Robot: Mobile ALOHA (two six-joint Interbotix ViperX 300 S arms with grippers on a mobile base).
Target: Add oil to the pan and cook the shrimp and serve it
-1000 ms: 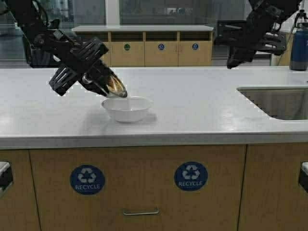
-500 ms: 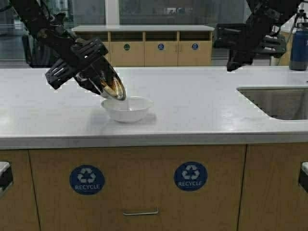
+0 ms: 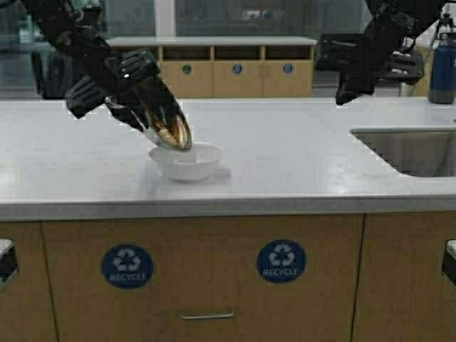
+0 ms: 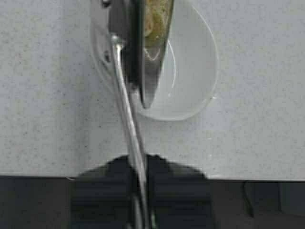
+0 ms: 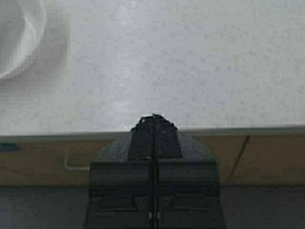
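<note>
My left gripper is shut on the steel handle of the pan and holds it tipped steeply on edge over a white bowl, the pan's lower rim just inside the bowl's near-left side. In the left wrist view the pan stands edge-on above the bowl, with a pale yellowish patch inside it; I cannot tell if that is the shrimp. The oil dispenser is out of view. My right gripper is shut and empty, raised over the counter's far right, and also shows in its wrist view.
The white counter runs across the view above cabinets with recycle stickers. A steel sink is set in at the right. A blue bottle stands at the far right. Low cabinets stand behind.
My left arm has turned the pan steeper and swung its wrist up and back; the pan's rim has dipped lower into the bowl. The right arm has not moved.
</note>
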